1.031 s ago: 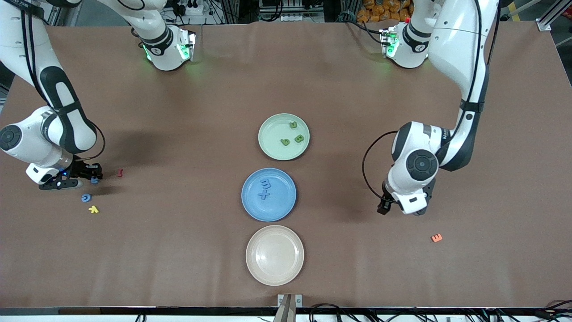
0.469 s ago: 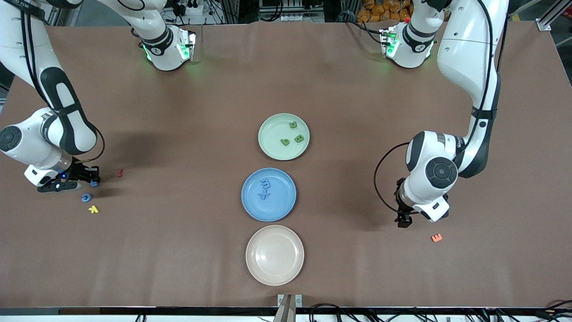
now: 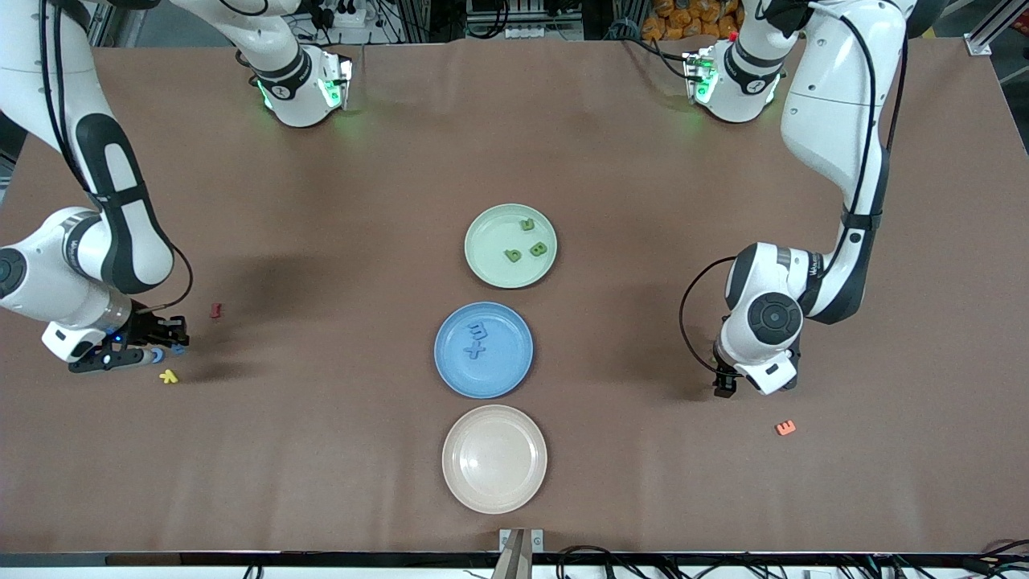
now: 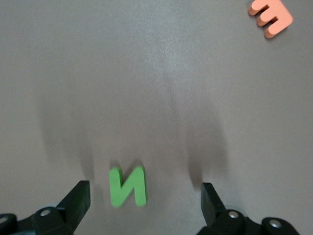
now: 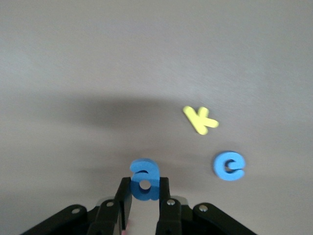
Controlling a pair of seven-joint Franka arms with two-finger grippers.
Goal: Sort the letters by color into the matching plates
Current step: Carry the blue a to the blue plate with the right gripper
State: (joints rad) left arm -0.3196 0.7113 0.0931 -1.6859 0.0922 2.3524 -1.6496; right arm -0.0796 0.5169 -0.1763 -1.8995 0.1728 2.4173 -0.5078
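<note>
My right gripper [image 3: 167, 342] is shut on a blue letter "a" [image 5: 145, 172] and holds it just above the table, beside a blue "c" [image 5: 229, 166] and a yellow "k" [image 5: 200, 120]. My left gripper [image 4: 145, 198] is open and low over a green "N" [image 4: 128, 186], which lies between its fingers; the front view hides this letter under the hand [image 3: 727, 386]. The pale green plate [image 3: 488, 241] holds three green letters. The blue plate [image 3: 502, 368] holds two blue letters. The cream plate [image 3: 494, 460] is empty.
A small red letter [image 3: 215, 310] lies on the table near the right gripper. The yellow letter [image 3: 168, 375] shows in the front view too. An orange "E" [image 3: 785, 428] lies near the left gripper and shows in the left wrist view [image 4: 270, 17].
My right gripper has shifted toward the blue "c" with the blue "a" in it. My left gripper has moved toward the left arm's end of the table and come down over the green "N".
</note>
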